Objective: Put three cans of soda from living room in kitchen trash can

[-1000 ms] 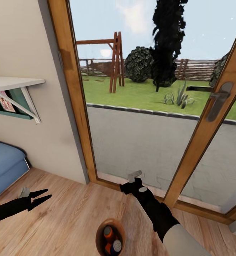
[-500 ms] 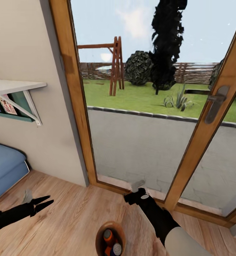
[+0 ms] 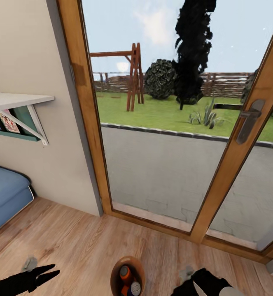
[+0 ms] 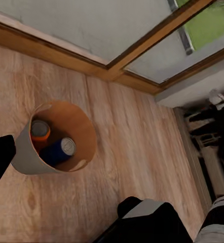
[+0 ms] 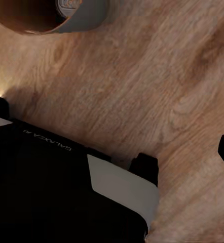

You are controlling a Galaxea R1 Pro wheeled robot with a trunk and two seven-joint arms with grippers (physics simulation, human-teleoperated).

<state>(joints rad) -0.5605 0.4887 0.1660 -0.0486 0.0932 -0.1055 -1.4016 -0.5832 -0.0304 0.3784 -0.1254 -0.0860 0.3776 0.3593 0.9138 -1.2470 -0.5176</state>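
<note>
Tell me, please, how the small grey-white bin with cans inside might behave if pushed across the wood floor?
The tapered grey-white bin stands on its narrower base, so it may tip. The loose orange can and blue can would probably shift.

We see a light wood plank floor [image 3: 78, 246] running up to the glass doors. On it stands 1 small round bin [image 4: 26, 157], and the blue sofa [image 3: 4, 197] rests at its edge.

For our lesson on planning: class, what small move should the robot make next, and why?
Probably keep drawing both arms back from the tash can: cans already lie inside, and it stands on wood floor beside the glass door.
</note>
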